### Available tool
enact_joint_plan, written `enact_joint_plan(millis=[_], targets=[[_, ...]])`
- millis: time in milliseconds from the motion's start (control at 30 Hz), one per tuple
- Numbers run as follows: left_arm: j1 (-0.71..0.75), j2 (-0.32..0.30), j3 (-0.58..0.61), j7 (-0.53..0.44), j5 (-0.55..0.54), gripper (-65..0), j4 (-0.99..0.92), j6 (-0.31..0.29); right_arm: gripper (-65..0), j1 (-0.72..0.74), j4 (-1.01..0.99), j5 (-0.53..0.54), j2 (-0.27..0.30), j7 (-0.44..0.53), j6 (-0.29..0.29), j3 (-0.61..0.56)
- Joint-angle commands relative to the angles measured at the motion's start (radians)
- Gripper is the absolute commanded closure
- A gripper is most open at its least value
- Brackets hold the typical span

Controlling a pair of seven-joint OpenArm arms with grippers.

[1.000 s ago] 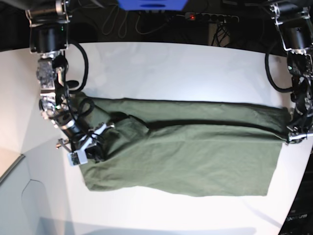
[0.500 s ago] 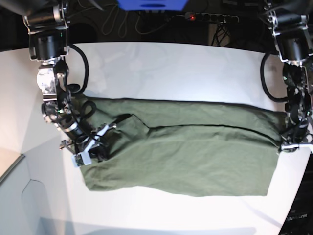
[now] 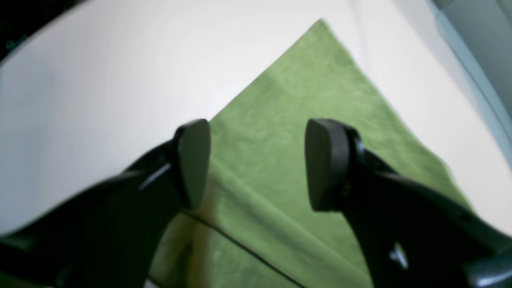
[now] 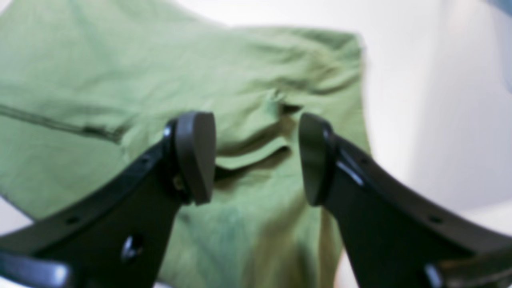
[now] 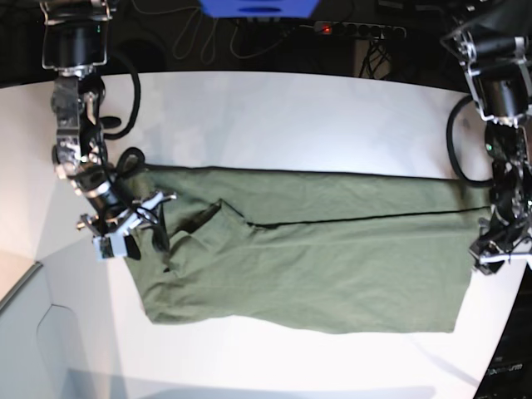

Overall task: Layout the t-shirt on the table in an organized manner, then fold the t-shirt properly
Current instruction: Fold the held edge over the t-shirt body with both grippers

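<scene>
The olive-green t-shirt [image 5: 316, 258] lies on the white table [image 5: 291, 116], folded lengthwise into a long band with a crumpled sleeve fold near its left end. My right gripper [image 4: 256, 158] is open and empty, hovering over that sleeve fold [image 4: 256, 152]; in the base view it [image 5: 148, 220] is at the shirt's left end. My left gripper [image 3: 260, 164] is open and empty above the shirt's corner [image 3: 304, 100]; in the base view it [image 5: 490, 249] is at the shirt's right edge.
A power strip [image 5: 357, 30], cables and a blue object [image 5: 258, 8] lie beyond the table's far edge. A grey lower surface [image 5: 33, 349] sits at the front left. The table's right edge runs close beside the left arm.
Both grippers have drawn back from the shirt's ends. The right gripper moved up and left off the sleeve area; the left gripper moved down along the right edge. The upper fold has settled flatter.
</scene>
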Motion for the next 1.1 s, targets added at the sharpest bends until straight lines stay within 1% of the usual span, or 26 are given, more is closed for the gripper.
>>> enact_joint_plan(millis=[0, 133, 233, 267, 400, 467, 700, 800, 1000, 1067], targets=[[0.025, -0.019, -0.007, -0.016, 0.004, -36.7, 0.039, 0.006, -33.6, -0.012, 0.038, 0.012, -0.01, 0.028, 0.008, 0.019], [0.138, -0.012, -0.007, -0.023, 0.012, -36.8, 0.057, 0.006, -33.6, -0.095, 0.083, 0.012, -0.033, 0.034, 0.008, 0.051], [0.18, -0.012, -0.007, -0.026, 0.012, -36.9, 0.005, 0.001, -33.6, -0.14, 0.095, 0.012, -0.033, 0.036, 0.008, 0.049], [0.177, -0.012, -0.007, -0.036, 0.012, -36.9, -0.027, 0.0, -33.6, -0.149, 0.095, 0.012, -0.035, 0.036, 0.008, 0.049], [0.177, -0.014, 0.0, -0.158, 0.012, -36.8, -0.131, 0.0, -33.6, -0.172, 0.095, 0.012, -0.035, 0.036, 0.008, 0.049], [0.164, -0.016, 0.003, -0.197, 0.012, -36.8, -0.161, 0.0, -33.6, -0.172, 0.094, 0.012, -0.035, 0.036, 0.008, 0.049], [0.078, -0.016, 0.004, -0.205, 0.012, -36.8, -0.265, -0.002, -33.6, -0.181, 0.092, 0.012, -0.03, 0.03, 0.008, 0.052], [0.04, -0.014, 0.004, -0.204, 0.013, -36.7, -0.314, -0.002, -33.6, -0.195, 0.095, 0.012, -0.031, 0.034, 0.008, 0.091], [0.029, -0.012, 0.004, -0.205, 0.013, -36.5, -0.323, -0.003, -33.6, -0.215, 0.094, 0.012, -0.033, 0.034, 0.008, 0.147], [0.029, -0.012, 0.004, -0.205, 0.013, -35.6, -0.328, -0.003, -33.6, -0.219, 0.094, 0.012, -0.033, 0.034, 0.008, 0.151]])
